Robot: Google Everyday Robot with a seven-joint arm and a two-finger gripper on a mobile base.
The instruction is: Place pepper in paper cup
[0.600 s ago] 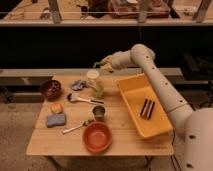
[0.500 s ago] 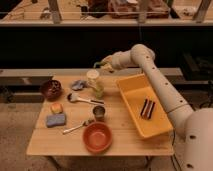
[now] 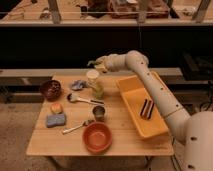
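The paper cup (image 3: 93, 81) is tall and pale cream with a lighter rim. It stands upright at the back middle of the wooden table (image 3: 120, 142). My gripper (image 3: 97, 64) hovers just above the cup's rim and slightly behind it, the arm reaching in from the right. A small greenish-yellow thing, the pepper (image 3: 100, 65), shows in the gripper, which is closed around it. The pepper is over the cup's mouth and is not inside the cup.
A yellow tray (image 3: 131, 95) holding a dark item (image 3: 146, 108) lies right of the cup. Also on the table are a short dark metallic cup (image 3: 99, 113), an orange bowl (image 3: 97, 138), two spoons (image 3: 80, 99) (image 3: 76, 127), a dark bowl (image 3: 50, 89), a blue sponge (image 3: 56, 120) and a grey-blue cloth (image 3: 77, 85).
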